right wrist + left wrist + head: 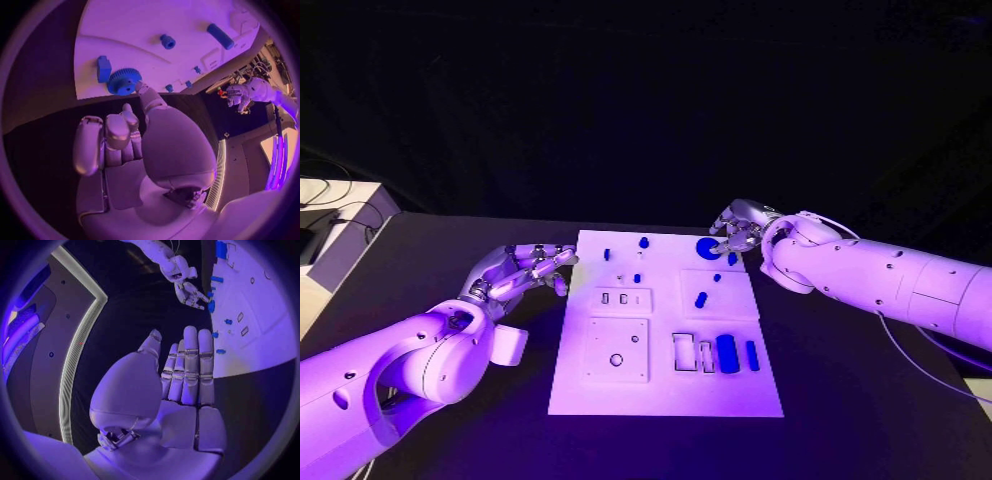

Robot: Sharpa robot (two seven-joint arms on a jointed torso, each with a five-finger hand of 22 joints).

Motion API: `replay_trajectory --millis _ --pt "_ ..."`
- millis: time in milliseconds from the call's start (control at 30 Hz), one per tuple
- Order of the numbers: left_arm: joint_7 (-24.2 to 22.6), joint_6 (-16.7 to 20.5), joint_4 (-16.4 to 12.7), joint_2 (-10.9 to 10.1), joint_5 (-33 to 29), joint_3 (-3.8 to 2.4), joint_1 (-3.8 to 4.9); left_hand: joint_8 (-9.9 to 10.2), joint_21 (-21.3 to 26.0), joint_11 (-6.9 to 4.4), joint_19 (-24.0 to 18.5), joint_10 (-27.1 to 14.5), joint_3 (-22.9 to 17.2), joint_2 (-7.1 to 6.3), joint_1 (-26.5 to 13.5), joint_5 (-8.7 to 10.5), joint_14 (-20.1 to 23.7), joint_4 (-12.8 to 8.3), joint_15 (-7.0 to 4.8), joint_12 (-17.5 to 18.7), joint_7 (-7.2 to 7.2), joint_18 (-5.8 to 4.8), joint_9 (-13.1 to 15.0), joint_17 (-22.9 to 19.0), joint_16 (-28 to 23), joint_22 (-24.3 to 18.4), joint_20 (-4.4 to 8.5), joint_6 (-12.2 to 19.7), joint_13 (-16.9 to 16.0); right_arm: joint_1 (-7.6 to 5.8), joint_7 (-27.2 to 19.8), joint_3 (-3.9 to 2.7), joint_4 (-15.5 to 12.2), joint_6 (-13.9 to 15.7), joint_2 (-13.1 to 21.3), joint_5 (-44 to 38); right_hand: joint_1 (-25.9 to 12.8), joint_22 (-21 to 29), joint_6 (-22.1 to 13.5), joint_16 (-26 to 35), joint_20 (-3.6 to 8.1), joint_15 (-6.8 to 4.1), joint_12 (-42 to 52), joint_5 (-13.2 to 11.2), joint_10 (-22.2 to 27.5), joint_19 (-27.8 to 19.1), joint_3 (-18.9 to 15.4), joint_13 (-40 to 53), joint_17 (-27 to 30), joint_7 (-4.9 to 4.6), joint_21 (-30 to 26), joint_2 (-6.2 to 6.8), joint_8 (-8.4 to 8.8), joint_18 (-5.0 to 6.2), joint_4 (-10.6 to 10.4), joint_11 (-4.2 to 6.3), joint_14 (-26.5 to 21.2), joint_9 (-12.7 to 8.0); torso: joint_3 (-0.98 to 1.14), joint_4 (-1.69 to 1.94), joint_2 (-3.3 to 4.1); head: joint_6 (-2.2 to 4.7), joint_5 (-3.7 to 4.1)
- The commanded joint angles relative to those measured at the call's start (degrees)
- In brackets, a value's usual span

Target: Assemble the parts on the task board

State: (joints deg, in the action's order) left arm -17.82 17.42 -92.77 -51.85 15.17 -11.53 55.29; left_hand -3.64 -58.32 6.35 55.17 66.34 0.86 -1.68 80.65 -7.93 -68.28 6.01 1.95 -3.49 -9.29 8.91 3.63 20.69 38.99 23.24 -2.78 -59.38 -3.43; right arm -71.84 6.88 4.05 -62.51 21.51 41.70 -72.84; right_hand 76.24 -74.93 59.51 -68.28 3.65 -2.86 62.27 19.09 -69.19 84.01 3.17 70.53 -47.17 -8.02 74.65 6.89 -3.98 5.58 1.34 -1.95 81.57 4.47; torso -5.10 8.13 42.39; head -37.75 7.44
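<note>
The task board lay at the middle of the black tabletop; several small blue parts stood or lay on it, most too small to identify. A blue gear sat near the board's far right corner, with a small blue block just beside it. The right hand was at that corner, one fingertip touching the gear's rim; the other fingers were curled with nothing between them; whether it gripped the gear could not be told. The left hand was off the board's left edge, fingers straight and together, released, holding nothing. Two elongated blue parts lay near the board's near right area; their exact seating was hard to make out.
</note>
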Motion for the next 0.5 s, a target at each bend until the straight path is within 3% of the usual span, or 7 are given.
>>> replay_trajectory --millis 33,500 --pt "-0.56 -1.03 -0.02 0.09 -0.25 -0.04 0.0 0.04 -0.2 -0.1 -0.45 -0.3 -0.02 -0.08 -0.06 0.19 0.4 -0.4 0.07 0.08 0.25 0.68 -0.03 -0.08 0.2 -0.04 0.03 0.07 -0.03 0.02 0.6 -0.04 0.73 -0.75 -0.39 0.82 -0.08 -8.64 -0.57 -0.36 -0.36 0.32 -0.18 0.37 -0.22 4.79 -0.01 0.04 -0.03 -0.34 0.34 -0.03 0.0 -0.9 -0.22 -0.05 0.14 0.04 0.05 0.12 0.11 -0.02 0.11" --pt "-0.42 -0.96 -0.09 0.05 -0.23 -0.04 0.01 0.03 -0.34 -0.05 -0.52 -0.53 -0.04 -0.08 -0.13 0.17 0.42 -0.4 0.1 0.09 0.22 0.68 -0.03 -0.13 0.25 -0.22 0.01 0.06 -0.02 0.21 3.03 -0.04 3.3 -3.82 -2.11 0.24 -0.36 -8.93 -0.53 -0.29 -0.38 0.33 -0.61 0.34 0.12 4.8 -0.25 -0.19 -0.38 -0.32 0.41 -0.26 -0.05 -0.96 -0.06 -0.05 0.15 0.06 0.06 0.13 0.06 -0.4 -0.25"
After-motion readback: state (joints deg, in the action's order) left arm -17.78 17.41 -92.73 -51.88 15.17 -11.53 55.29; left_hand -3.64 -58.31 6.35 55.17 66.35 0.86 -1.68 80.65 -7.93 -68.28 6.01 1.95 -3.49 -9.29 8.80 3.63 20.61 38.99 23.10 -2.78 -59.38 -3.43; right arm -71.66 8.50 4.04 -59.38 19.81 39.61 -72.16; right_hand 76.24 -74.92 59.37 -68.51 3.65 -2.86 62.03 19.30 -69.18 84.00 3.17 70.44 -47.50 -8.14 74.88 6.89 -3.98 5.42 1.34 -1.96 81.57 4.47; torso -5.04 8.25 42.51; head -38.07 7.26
